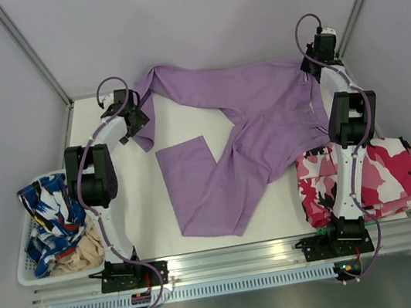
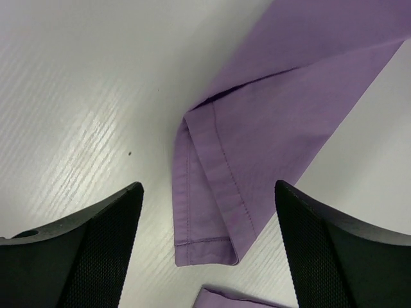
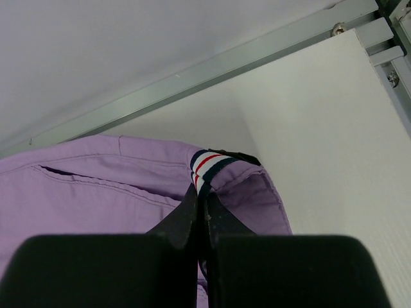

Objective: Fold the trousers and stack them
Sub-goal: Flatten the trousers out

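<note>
My left claw (image 2: 209, 185) is spread wide above the table (image 1: 185, 122), at the far left side, and between its two black fingers I see the hem of one leg of the trousers (image 1: 262, 114). This hem lies flat on the white surface, with its end doubled over, and in my left wrist view neither finger touches the cloth. My right claw (image 3: 200, 192) is pressed together and it pinches the waist of the trousers at the far right corner, just beside a small striped band (image 3: 204, 163) of white, red and dark blue that is sewn on the edge there. From this waist the lilac cloth spreads over the middle of the table. One leg goes along the far side to my left claw. The other leg goes down toward the near edge, and its end is folded back on itself. At the near right, beside my right arm, lies a folded camouflage garment (image 1: 384, 172) in pink, white and black, and it touches the trousers at its far-left corner. At the near left stands a white basket (image 1: 21, 265) with blue-and-white clothing (image 1: 47, 214) in it.
</note>
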Tool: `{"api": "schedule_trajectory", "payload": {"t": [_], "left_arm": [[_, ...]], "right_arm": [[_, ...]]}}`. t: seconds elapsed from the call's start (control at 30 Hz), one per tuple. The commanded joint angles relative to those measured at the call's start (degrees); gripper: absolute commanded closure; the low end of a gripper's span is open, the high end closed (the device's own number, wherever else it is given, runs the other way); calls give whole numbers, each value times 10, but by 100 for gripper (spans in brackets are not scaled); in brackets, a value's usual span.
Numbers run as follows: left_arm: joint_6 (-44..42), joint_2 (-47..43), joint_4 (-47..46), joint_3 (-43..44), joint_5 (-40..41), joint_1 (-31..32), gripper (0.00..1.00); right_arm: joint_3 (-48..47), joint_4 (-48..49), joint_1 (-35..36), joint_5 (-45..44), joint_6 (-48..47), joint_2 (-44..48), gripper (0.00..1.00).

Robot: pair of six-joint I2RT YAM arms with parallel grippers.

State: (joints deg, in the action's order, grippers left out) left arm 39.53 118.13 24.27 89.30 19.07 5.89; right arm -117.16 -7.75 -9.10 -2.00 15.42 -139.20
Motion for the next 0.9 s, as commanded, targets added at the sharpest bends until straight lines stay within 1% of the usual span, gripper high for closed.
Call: {"api": "schedule_trajectory", "payload": {"t": [0.0,0.13,0.2,0.27,0.3,0.33,0.4,0.43,0.5,0.53,0.57,0.63,0.67,0.7,0.77,0.8,0.83,0.87], "left_arm": [[1,-17,-31,-30,-21,3,14],[-3,-4,-77,-45,-24,3,16],[-9,10,-95,-43,-18,3,22],[-14,25,-104,-32,-15,3,39],[-17,31,-104,-27,-12,3,64],[-26,37,-99,-12,-6,3,75],[-35,53,-38,18,35,3,98],[-28,58,-2,44,47,1,98],[-66,63,65,131,99,7,98],[-78,62,83,147,133,10,98],[-99,58,90,158,193,11,98],[-150,43,87,175,249,10,98],[-174,35,75,174,294,9,98],[-197,27,50,174,308,8,98],[-263,-3,12,158,301,4,98],[-312,-17,-17,145,274,1,98],[-334,-42,-74,113,186,-1,98],[-347,-49,-92,100,145,-1,98]], "right_arm": [[2,8,-7,-9,-14,49,100],[16,12,-7,-3,-8,53,100],[18,11,-7,0,-7,55,100],[21,9,-7,-1,-7,58,100],[24,9,-7,-1,-7,59,100],[26,9,-8,-5,-7,60,100],[32,9,-7,-8,-12,66,100],[33,9,-7,-10,-13,67,100],[44,12,-8,-18,-14,74,100],[46,12,-8,-17,-14,77,100],[51,12,-9,-18,-14,81,100],[57,13,-11,-20,-14,86,100],[64,13,-12,-22,-13,92,100],[69,14,-14,-23,-11,96,100],[83,15,-16,-22,-4,107,100],[89,21,-18,-20,-1,110,100],[95,26,-20,-13,0,117,100],[105,31,-19,-10,0,120,100]]}}
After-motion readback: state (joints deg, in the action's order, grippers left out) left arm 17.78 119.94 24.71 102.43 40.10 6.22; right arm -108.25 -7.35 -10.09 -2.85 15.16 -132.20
